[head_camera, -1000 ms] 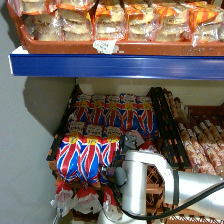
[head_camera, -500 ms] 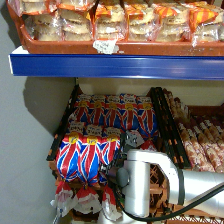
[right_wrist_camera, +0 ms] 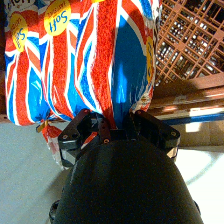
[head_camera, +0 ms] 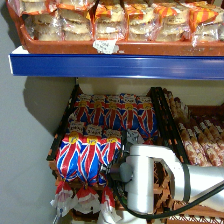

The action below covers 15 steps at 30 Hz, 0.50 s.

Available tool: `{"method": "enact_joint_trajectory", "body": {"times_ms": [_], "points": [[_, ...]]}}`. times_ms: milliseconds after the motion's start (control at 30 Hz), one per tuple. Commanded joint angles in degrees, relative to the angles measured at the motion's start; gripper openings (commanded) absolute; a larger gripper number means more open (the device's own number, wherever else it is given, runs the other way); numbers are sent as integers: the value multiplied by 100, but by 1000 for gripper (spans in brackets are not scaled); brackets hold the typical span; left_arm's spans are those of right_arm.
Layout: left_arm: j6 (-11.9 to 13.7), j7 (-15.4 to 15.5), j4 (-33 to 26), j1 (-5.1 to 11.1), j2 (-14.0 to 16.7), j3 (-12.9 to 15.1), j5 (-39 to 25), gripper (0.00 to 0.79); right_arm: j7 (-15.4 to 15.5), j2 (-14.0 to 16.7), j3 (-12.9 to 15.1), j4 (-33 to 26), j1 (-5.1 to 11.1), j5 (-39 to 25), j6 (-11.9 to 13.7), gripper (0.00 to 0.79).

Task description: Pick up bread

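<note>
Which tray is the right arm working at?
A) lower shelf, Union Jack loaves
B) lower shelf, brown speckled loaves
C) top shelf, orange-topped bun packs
A: in the wrist view the pincer sits at the end of a Union Jack loaf, and the head view shows the arm beside the front loaf.

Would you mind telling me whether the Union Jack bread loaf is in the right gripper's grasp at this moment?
Yes. In the wrist view, the right gripper is shut on the Union Jack bread loaf, its fingers pinching the bag's lower edge.
</note>
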<state>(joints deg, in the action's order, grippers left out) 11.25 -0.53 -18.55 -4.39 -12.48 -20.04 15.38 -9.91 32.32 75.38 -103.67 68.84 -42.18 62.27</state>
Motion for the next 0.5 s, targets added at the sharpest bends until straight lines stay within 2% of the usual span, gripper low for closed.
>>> {"method": "enact_joint_trajectory", "body": {"times_ms": [33, 167, 500], "points": [[0, 0, 0, 0, 0, 0, 0, 0, 14, 76, -44, -77, 119, -206, 9, 14], [0, 0, 0, 0, 0, 0, 0, 0, 13, 151, -111, -165, 195, -387, 49, 13], [0, 0, 0, 0, 0, 0, 0, 0, 30, 299, -233, -358, 272, -681, 145, 12]]}}
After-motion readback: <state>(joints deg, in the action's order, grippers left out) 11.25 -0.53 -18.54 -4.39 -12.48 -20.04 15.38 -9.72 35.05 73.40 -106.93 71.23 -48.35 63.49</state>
